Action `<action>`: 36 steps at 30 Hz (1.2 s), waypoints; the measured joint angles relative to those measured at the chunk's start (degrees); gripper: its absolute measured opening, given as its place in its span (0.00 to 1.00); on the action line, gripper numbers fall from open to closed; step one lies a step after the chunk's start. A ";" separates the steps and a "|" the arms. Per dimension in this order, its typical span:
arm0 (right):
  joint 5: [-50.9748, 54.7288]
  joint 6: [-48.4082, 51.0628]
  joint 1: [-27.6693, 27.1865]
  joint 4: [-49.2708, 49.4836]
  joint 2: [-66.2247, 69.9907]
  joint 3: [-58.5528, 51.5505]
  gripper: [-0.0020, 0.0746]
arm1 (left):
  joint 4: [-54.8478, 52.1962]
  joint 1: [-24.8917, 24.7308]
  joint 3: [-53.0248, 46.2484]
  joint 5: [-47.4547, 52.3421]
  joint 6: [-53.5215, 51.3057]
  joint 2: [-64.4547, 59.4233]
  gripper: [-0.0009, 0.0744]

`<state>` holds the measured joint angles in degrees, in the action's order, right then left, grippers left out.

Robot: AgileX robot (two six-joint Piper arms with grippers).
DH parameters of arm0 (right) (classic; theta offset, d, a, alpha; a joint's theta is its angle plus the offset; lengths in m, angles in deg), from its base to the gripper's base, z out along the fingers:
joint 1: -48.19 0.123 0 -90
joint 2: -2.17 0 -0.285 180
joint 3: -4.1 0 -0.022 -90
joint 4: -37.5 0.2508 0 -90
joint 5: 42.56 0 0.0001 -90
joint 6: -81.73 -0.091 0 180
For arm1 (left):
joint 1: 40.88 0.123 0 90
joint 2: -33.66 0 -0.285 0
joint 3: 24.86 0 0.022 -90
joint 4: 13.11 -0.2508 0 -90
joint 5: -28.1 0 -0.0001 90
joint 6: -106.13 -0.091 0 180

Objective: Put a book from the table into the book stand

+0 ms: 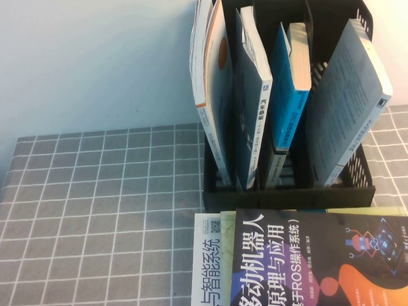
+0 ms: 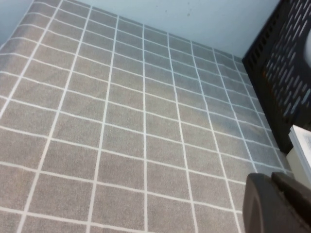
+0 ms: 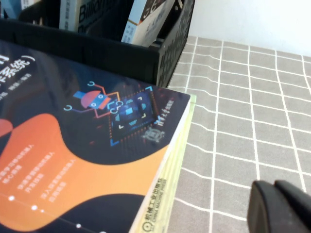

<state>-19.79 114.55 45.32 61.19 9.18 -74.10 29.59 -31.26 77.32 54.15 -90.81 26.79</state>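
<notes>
The black book stand (image 1: 287,197) stands at the back of the grey gridded table (image 1: 91,198) with several books upright in its slots. A thin white-edged volume (image 1: 199,51) leans at the far left of its left slot; its cover is hidden, so I cannot tell which book it is. No white cover with a black title shows on the table. My left gripper (image 2: 271,177) is shut and empty above bare cloth, left of the stand (image 2: 282,73). My right gripper (image 3: 273,183) is shut and empty over the cloth, right of the book stack. Neither gripper shows in the high view.
A dark book with an orange-and-blue graphic (image 1: 317,263) lies in front of the stand on a yellow-green-edged book; it also shows in the right wrist view (image 3: 73,145). A white book with blue lettering (image 1: 208,268) sticks out at the stack's left.
</notes>
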 joint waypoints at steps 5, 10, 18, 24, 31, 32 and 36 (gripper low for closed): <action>0.00 0.00 0.00 0.00 0.00 0.00 0.02 | 1.09 0.00 -0.11 -0.76 -0.14 0.00 0.01; 0.00 0.00 0.00 0.00 0.00 0.00 0.02 | 1.45 0.00 -0.19 -0.93 -0.14 0.00 0.01; 0.00 0.00 0.00 0.00 0.00 0.00 0.02 | 1.45 0.00 -0.19 -1.02 -0.14 0.00 0.01; 0.00 0.00 0.00 0.00 0.00 0.00 0.02 | -10.05 0.00 -0.19 -4.24 -0.34 0.00 0.01; 0.00 0.00 0.00 0.04 0.00 0.00 0.02 | -32.96 0.00 -0.19 -7.08 -0.45 0.00 0.01; 0.00 0.00 0.00 0.04 0.00 0.00 0.02 | -34.45 0.00 -0.19 -7.09 -0.45 0.00 0.01; 0.00 0.00 0.00 0.04 0.00 0.00 0.02 | -35.80 0.00 -0.19 -7.09 -0.56 0.00 0.01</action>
<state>-19.79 114.55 45.32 61.23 9.18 -74.10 -6.21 -31.26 77.13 47.06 -91.38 26.79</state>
